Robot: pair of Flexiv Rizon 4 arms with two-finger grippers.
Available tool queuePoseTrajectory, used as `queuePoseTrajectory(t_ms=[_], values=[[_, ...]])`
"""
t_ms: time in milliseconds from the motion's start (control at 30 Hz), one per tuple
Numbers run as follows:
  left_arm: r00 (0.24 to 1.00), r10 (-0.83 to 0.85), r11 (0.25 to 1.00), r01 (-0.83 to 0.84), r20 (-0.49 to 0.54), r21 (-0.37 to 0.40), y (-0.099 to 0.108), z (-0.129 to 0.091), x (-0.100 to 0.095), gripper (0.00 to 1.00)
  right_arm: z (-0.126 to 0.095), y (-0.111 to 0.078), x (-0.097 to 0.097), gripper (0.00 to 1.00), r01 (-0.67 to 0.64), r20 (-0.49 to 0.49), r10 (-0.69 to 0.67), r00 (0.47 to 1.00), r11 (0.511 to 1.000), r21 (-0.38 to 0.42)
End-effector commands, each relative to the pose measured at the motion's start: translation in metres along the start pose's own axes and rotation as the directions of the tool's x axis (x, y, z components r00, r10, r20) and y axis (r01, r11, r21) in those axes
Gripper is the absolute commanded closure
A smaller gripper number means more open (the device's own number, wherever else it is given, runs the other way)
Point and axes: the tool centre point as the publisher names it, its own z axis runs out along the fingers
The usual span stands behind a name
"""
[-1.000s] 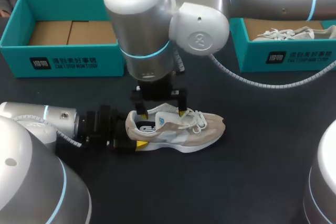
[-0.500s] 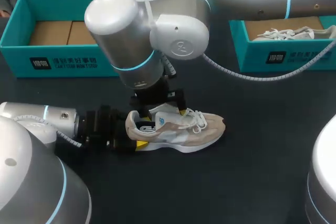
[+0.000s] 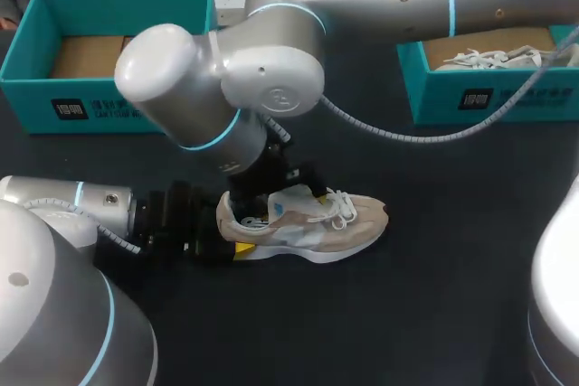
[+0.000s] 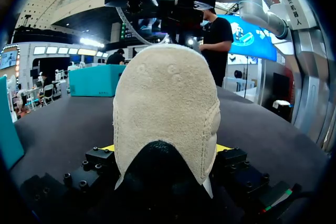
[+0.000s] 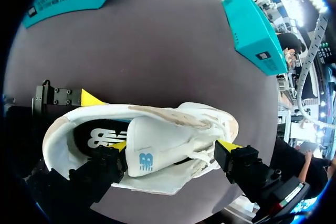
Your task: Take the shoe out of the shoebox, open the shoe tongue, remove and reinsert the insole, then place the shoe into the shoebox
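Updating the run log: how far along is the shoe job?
Done: the shoe sits on the table, outside the empty box. In hand: left gripper clamps the heel, right gripper stands open astride the tongue. Left: the insole lies inside the shoe, so removing, reinserting and boxing remain.

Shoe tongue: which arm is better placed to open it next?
Right. The right gripper straddles the tongue, fingers open, while the left gripper is shut on the shoe at its heel, steadying it.
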Motion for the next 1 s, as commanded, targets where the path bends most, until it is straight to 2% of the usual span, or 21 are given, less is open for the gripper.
queuePoseTrajectory(t_ms=[33,233,333,400,433,467,500,600,633,667,733,900,933,1000], values=[[1.000,0.000,1.000,0.000,0.000,-0.003,0.004,0.000,0.002,1.00,0.004,-0.001,0.007,0.00,-0.578,0.173,0.576,0.799,0.815,-0.047],[1.000,0.000,1.000,0.000,0.000,-0.003,0.004,0.000,0.002,1.00,0.007,-0.002,-0.005,0.01,-0.610,0.174,0.604,0.778,0.792,-0.022],[1.000,0.000,1.000,0.000,0.000,-0.003,0.004,0.000,0.002,1.00,0.001,-0.004,-0.013,0.17,-0.625,0.160,0.620,0.768,0.781,-0.025],[1.000,0.000,1.000,0.000,0.000,-0.003,0.004,0.000,0.002,1.00,-0.003,-0.005,-0.017,0.22,-0.627,0.146,0.624,0.768,0.778,-0.025],[1.000,0.000,1.000,0.000,0.000,-0.003,0.004,0.000,0.002,1.00,-0.006,-0.005,-0.019,0.39,-0.628,0.143,0.624,0.768,0.778,-0.024],[1.000,0.000,1.000,0.000,0.000,-0.003,0.004,0.000,0.002,1.00,-0.008,-0.005,-0.020,0.49,-0.628,0.138,0.625,0.768,0.778,-0.025],[1.000,0.000,1.000,0.000,0.000,-0.003,0.004,0.000,0.002,1.00,-0.010,-0.006,-0.022,0.51,-0.631,0.124,0.628,0.768,0.776,-0.026],[1.000,0.000,1.000,0.000,0.000,-0.003,0.004,0.000,0.002,1.00,-0.014,-0.006,-0.026,0.75,-0.643,0.075,0.641,0.764,0.766,-0.005],[1.000,0.000,1.000,0.000,0.000,-0.003,0.004,0.000,0.002,1.00,-0.015,-0.006,-0.028,0.92,-0.651,0.066,0.649,0.758,0.759,0.002],[1.000,0.000,1.000,0.000,0.000,-0.003,0.004,0.000,0.002,1.00,-0.016,-0.006,-0.029,1.00,-0.646,0.049,0.645,0.763,0.763,0.012],[1.000,0.000,1.000,0.000,0.000,-0.003,0.004,0.000,0.002,1.00,-0.019,-0.005,-0.031,1.00,-0.641,0.046,0.640,0.767,0.767,0.020],[1.000,0.000,1.000,0.000,0.000,-0.003,0.004,0.000,0.002,1.00,-0.028,0.001,-0.036,1.00,-0.609,-0.047,0.614,0.788,0.789,0.082],[1.000,0.000,1.000,0.000,0.000,-0.003,0.004,0.000,0.002,1.00,-0.029,0.002,-0.038,1.00,-0.577,-0.066,0.585,0.809,0.810,0.105],[1.000,0.000,1.000,0.000,0.000,-0.003,0.004,0.000,0.002,1.00,-0.028,0.004,-0.044,1.00,-0.567,-0.097,0.576,0.812,0.817,0.104]])
